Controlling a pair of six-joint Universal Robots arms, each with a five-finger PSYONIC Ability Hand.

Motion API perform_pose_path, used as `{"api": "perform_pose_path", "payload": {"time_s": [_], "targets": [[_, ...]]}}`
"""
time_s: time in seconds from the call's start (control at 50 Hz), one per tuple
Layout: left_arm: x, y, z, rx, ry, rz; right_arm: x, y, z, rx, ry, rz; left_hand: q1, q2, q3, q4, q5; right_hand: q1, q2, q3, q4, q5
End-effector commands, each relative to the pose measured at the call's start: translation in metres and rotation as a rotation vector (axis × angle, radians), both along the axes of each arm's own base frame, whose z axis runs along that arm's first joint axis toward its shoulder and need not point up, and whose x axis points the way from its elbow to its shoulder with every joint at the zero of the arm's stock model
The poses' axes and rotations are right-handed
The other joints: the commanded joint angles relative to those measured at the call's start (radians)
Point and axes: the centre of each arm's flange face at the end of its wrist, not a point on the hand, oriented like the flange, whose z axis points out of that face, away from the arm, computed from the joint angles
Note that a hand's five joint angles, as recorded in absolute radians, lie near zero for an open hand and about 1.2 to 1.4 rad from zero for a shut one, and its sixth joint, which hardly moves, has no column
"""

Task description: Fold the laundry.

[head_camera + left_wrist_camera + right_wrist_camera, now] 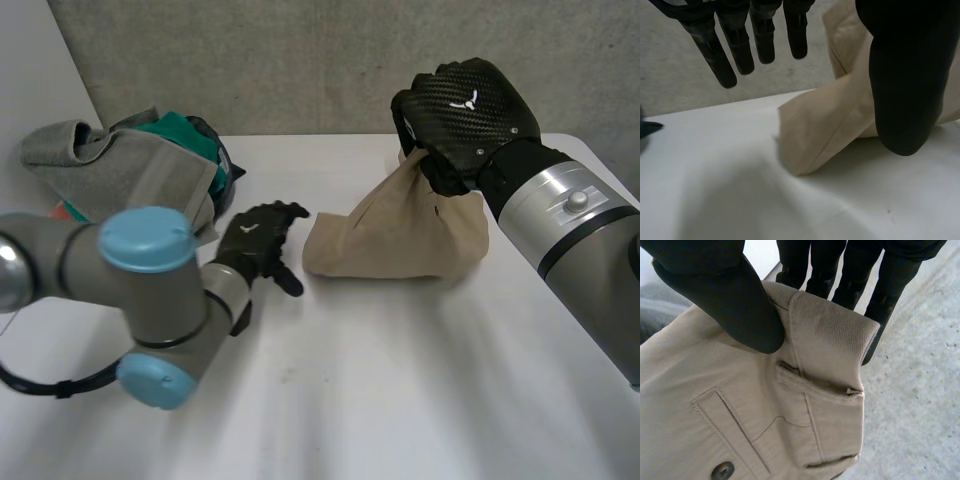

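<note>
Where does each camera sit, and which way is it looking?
Head view: behind and between the arms, looking down at the table; both arms, open left hand, right hand holding up the tan trousers.
Left wrist view: on that wrist, looking past straight fingers at the trousers' edge.
Right wrist view: on that wrist, facing thumb and fingers pinching the waistband.
All share the trousers.

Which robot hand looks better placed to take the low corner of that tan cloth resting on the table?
Probably the left robot hand: it is open beside that corner of the tan cloth, while the right robot hand pinches its top.
</note>
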Motion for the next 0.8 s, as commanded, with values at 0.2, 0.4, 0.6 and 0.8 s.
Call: {"api": "perform_pose_path", "payload": {"time_s": [0.2, 0.4, 0.6, 0.8], "targets": [[0.003, -0.001, 0.008, 0.096, -0.115, 0.120, -0.016, -0.009, 0.001, 0.015, 0.007, -0.103, 1.093, 1.094, 1.093, 1.091, 1.090, 0.270, 0.222, 0.204, 0.193, 0.207], [0.068, 0.028, 0.141, -0.152, -0.128, 0.106, -0.058, -0.032, -0.011, 0.075, 0.236, -0.266, 1.093, 1.094, 1.093, 1.091, 1.090, 0.270, 0.222, 0.204, 0.193, 0.207], [0.075, 0.063, 0.135, -0.156, -0.423, -0.045, -0.059, -0.009, -0.044, 0.263, 0.382, -0.153, 1.093, 1.094, 1.093, 1.091, 1.090, 0.270, 0.222, 0.204, 0.193, 0.207], [0.041, -0.003, 0.065, -0.190, -0.651, -0.028, -0.035, -0.048, -0.095, 0.337, 0.442, -0.178, 1.093, 1.094, 1.093, 1.091, 1.090, 0.270, 0.222, 0.204, 0.193, 0.207]]}}
